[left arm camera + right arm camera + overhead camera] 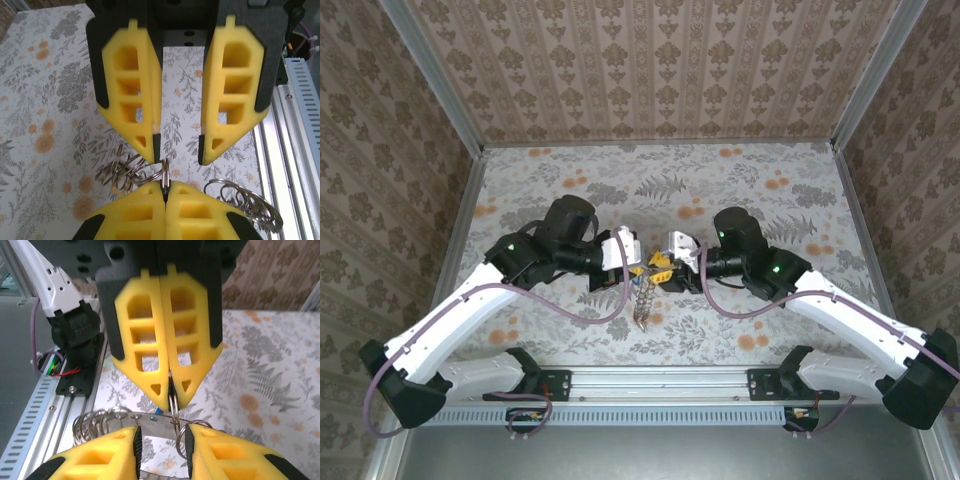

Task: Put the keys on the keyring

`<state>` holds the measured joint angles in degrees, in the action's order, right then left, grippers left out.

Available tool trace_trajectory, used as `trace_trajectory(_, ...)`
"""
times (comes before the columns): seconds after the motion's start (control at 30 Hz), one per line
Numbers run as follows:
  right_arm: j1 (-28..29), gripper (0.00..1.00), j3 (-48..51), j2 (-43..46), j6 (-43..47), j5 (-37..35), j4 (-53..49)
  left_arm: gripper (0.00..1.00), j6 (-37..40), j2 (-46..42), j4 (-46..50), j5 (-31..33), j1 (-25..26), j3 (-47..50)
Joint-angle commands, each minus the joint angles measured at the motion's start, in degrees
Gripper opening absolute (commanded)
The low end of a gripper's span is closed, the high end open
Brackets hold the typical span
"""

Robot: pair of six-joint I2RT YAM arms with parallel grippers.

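Note:
The keyring (165,170) is a thin silvery double ring held upright in the air over the table's middle. My left gripper (165,184) is shut on its edge, and it faces my right gripper (180,150) tip to tip. My right gripper (161,440) is open, with the ring (172,410) just off its right finger. A flat silvery strip with small holes (150,422) crosses in front of those fingers. The chain of rings (642,305) hangs below both grippers (632,262) (662,268). A tiny blue bit (159,411) shows behind the strip; the keys are otherwise hidden.
The floral table cloth (770,200) spreads out behind and beside the arms. An aluminium rail (660,385) runs along the near edge, some way in front of the hanging chain. Patterned walls (650,70) close in the back and both sides.

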<state>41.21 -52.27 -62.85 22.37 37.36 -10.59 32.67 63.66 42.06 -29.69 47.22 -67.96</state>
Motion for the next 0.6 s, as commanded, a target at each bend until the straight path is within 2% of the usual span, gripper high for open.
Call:
trace_trajectory(0.0,0.37,0.31,-0.64,-0.5,-1.48,0.06,-1.11,0.0,1.97,0.74,1.56,-0.98,0.36,-3.32)
trace_trajectory(0.13,0.29,0.3,-0.21,-0.91,-3.88,3.39,1.47,0.0,2.75,2.23,3.4,-2.55,0.41,-4.48)
trace_trajectory(0.23,0.34,0.29,-0.02,-1.46,-5.52,2.98,2.62,0.0,2.94,2.96,3.82,-3.79,0.41,-4.77)
trace_trajectory(0.37,0.27,0.17,-0.11,-1.92,-5.53,3.05,2.33,0.0,2.46,2.79,3.12,-3.86,0.49,-4.56)
trace_trajectory(0.47,0.27,0.11,0.09,-2.4,-5.96,3.04,2.63,0.0,2.31,2.61,2.61,-4.12,0.35,-4.61)
trace_trajectory(0.57,0.27,0.0,0.15,-2.85,-6.09,3.57,2.71,0.0,2.21,2.11,2.32,-3.56,0.38,-4.29)
